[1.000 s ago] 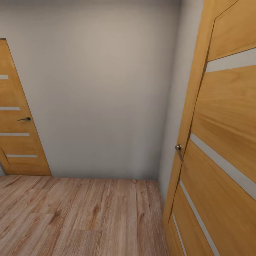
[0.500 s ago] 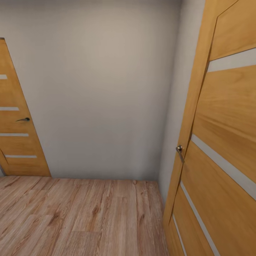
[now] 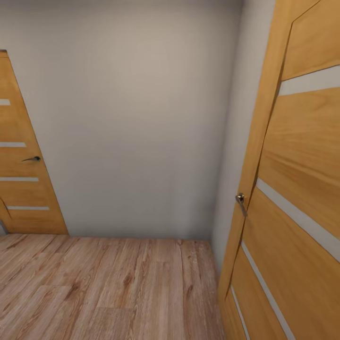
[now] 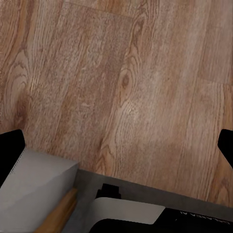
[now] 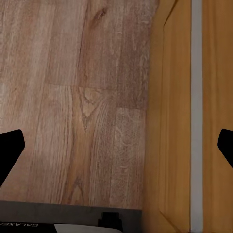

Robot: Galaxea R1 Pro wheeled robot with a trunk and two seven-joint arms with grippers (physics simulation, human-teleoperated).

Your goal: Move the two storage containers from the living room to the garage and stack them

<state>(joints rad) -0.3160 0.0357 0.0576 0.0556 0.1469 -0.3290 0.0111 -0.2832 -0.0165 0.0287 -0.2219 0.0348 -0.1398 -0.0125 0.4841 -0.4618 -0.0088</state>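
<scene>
The head view looks into a corner of a hallway: a plain grey-white wall [image 3: 137, 123] fills the centre, and a light wood plank floor [image 3: 108, 288] runs from 6 to 8 o'clock. At 9 o'clock stands a closed honey-coloured door [image 3: 21, 189] with pale horizontal strips and a dark lever handle [image 3: 32, 159]. From 1 to 5 o'clock a second door of the same wood [image 3: 293, 189] stands very near the camera, seen at a slant, with a silver handle [image 3: 241, 199] on its near edge.

In the left wrist view the left gripper [image 4: 116, 145] has its two black fingertips [image 4: 10, 148] at opposite edges of the picture, so the jaws are spread wide with only bare plank floor [image 4: 126, 87] between them; they grip nothing. A grey wall corner [image 4: 34, 189] with a wooden trim piece and part of the robot's own base [image 4: 141, 211] lie below it.

In the right wrist view the right gripper [image 5: 116, 145] is likewise spread wide, its fingertips [image 5: 9, 148] at the picture's two edges, holding nothing. Beneath it are the plank floor [image 5: 82, 97] and the door's face [image 5: 194, 111] with its pale strip.

Neither storage container is in sight; where they are cannot be told.
</scene>
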